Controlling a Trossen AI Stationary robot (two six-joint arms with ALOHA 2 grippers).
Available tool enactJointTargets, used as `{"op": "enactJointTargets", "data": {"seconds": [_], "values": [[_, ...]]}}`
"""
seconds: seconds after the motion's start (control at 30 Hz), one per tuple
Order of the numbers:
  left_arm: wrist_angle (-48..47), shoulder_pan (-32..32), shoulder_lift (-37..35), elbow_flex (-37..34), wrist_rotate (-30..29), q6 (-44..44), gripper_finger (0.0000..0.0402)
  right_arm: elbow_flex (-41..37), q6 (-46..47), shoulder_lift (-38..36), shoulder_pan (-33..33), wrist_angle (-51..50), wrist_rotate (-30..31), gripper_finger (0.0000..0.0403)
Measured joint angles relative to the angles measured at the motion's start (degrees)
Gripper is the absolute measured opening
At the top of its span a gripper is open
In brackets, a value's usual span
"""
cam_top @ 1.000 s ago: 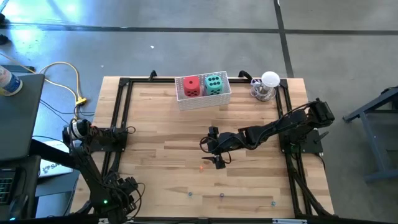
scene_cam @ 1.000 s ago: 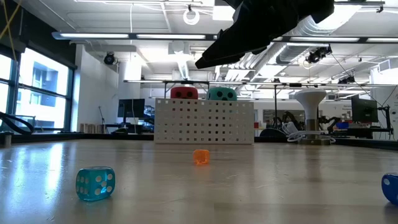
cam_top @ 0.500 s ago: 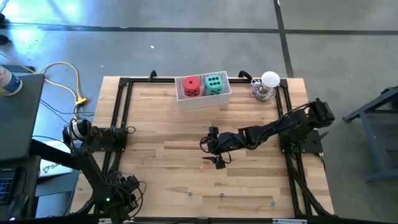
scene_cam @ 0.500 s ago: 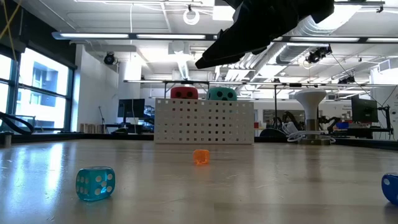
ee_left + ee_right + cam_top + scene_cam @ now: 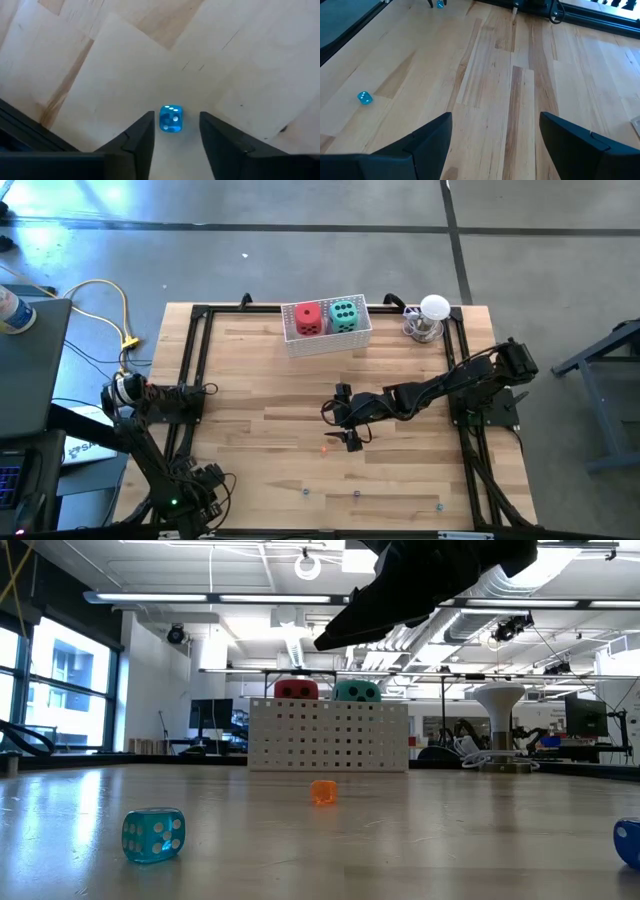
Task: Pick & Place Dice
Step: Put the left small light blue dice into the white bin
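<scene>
Blue little die [image 5: 171,119] sits between my left gripper [image 5: 175,131] fingers, not gripped, right gripper [image 5: 495,131] spread over bare desk [image 5: 520,100]; no writing readable.

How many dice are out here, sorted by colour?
Red die: 1
Teal-green die: 1
Small orange die: 1
Small blue dice: 4 that I can make out
Total: 7

A white basket [image 5: 327,337] holding two large dice stands at the table's far edge, with a lamp [image 5: 430,317] near the far right corner. The right arm [image 5: 440,388] reaches across the table's middle. Bare wood lies open along the left side.
</scene>
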Motion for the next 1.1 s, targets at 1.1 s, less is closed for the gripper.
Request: {"op": "enactJointTargets", "data": {"seconds": [1.1], "values": [[-10.67,14.66,-1.13,2.54,-11.04,43.63,0.0060,0.00,-0.61,0.00,0.45,1.33,-0.05,0.0290]]}}
